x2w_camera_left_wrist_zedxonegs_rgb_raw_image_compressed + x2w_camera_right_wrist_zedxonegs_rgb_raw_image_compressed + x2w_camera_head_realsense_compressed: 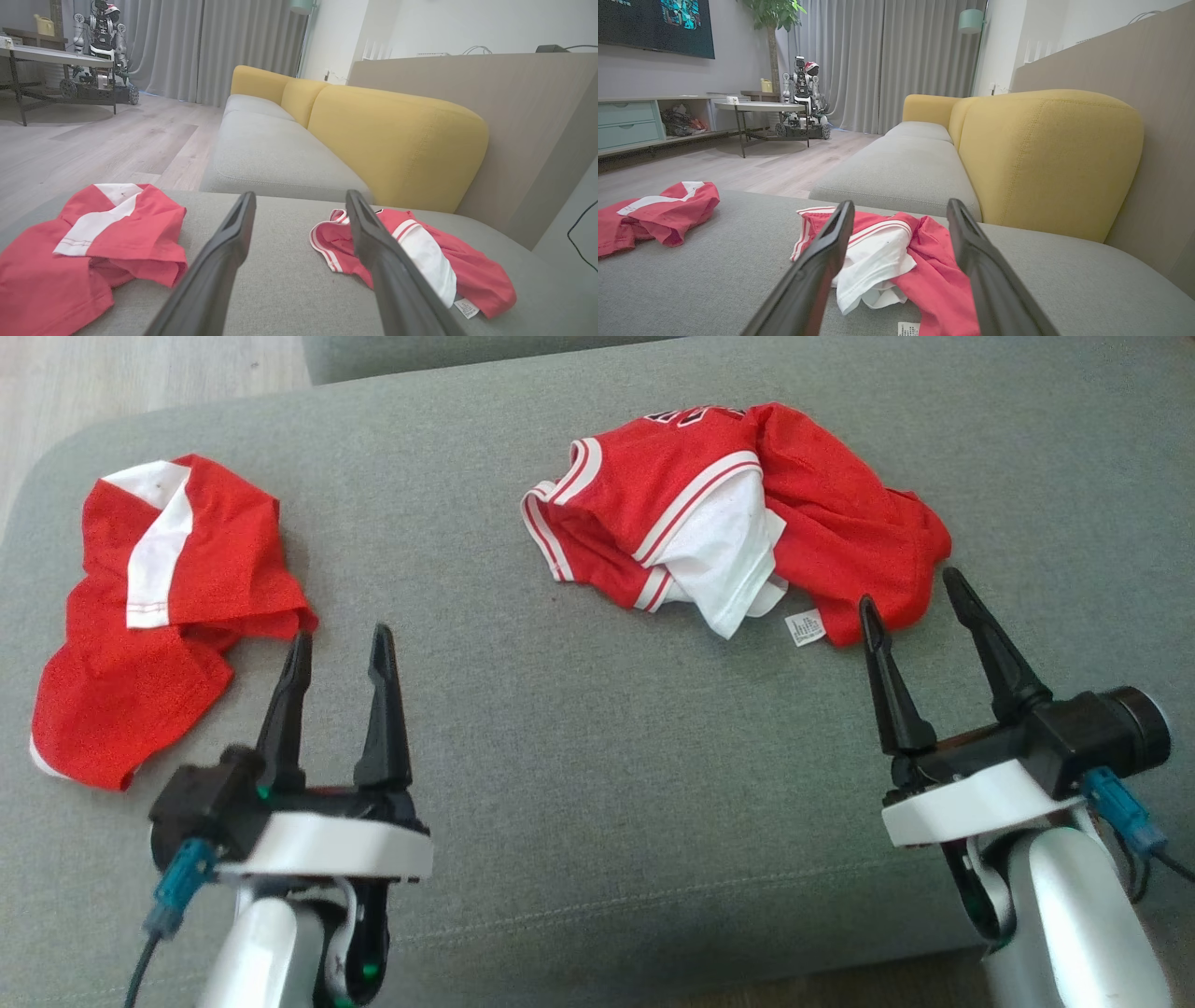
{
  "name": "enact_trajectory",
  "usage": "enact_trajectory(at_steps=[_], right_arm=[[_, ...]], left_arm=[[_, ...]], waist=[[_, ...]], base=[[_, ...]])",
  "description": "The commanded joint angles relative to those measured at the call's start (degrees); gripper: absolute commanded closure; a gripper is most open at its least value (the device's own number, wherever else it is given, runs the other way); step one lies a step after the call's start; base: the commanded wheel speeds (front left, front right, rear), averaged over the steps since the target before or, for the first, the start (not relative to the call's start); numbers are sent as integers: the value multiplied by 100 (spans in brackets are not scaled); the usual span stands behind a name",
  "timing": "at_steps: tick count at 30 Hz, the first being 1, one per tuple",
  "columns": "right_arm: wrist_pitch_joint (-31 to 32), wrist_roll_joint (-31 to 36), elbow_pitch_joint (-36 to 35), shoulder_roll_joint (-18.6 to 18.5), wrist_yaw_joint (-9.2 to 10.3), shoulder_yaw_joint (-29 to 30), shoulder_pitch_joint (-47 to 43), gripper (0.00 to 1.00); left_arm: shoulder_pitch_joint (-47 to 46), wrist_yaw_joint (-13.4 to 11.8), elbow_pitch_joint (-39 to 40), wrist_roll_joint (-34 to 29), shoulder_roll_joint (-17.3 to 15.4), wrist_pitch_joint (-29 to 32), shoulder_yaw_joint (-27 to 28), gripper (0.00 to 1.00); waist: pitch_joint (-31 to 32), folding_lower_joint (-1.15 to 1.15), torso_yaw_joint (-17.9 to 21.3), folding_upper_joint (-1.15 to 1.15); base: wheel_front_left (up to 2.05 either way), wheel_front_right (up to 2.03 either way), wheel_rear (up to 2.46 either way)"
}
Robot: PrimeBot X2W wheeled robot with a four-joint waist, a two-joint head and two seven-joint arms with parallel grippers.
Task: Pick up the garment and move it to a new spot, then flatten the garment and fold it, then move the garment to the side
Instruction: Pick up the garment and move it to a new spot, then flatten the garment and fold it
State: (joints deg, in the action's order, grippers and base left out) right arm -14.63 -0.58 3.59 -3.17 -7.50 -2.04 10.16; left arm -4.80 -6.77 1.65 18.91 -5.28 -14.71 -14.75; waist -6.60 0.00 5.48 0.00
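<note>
Now both pincers hang spread over the grey cushion

Both garments lie on the grey cushion [597,756] [280,289] [738,280]; the crumpled jersey [728,513] [434,261] [878,252], red with white-striped trim and a white panel turned out, sits toward the cushion's far right part; a small white care label [805,627] [466,308] [908,329] pokes out at its near edge and rests on the cushion. A second red garment [159,616] [93,247] [658,210] with a white band lies bunched at the cushion's left end, well apart from the jersey.

The left pincer [341,637] [300,196] hangs over the cushion's near left part with its two dark fingers spread and nothing between them; its fingertips stand just beside the second garment's near corner, and whether they touch it I cannot tell. The right pincer [910,588] [901,204] hangs over the cushion's near right part, likewise spread and empty, its fingertips at the jersey's near right hem; contact is not clear there either.

Beyond the cushion's far edge runs another grey seat with a yellow backrest [397,140] [1045,158]; farther off on the wooden floor stands a small wheeled robot [100,42] [803,98].
</note>
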Motion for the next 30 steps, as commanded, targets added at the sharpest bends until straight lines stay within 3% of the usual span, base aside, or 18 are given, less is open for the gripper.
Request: enact_trajectory(at_steps=[1, 9, 15, 21, 30], right_arm=[[-37, -41, -196, 29, 1, -124, 115, 0], [-37, -63, -232, 29, 1, -189, 186, 0], [-37, -128, -288, 29, 1, -247, 284, 0], [-37, -249, -434, 29, 1, -244, 446, 0], [-37, -518, -619, 29, 1, -160, 638, 0]], left_arm=[[-156, 59, 223, -134, 37, -29, 313, 0], [-56, 395, 44, -536, 232, -29, 398, 0], [-392, 509, -318, -649, 238, -29, -70, 0], [-1058, 521, -1204, -930, 239, -29, -466, 0], [-2048, 854, -2557, -555, 239, -1, -1030, 0]], waist=[[3, 0, 13, 0], [-59, 0, 105, 0], [-365, 0, 396, 0], [-890, 0, 860, 0], [-1436, 0, 1519, 0]], base=[[0, 0, 0], [0, 0, 0], [0, 0, 0], [0, 0, 0], [0, 0, 0]])
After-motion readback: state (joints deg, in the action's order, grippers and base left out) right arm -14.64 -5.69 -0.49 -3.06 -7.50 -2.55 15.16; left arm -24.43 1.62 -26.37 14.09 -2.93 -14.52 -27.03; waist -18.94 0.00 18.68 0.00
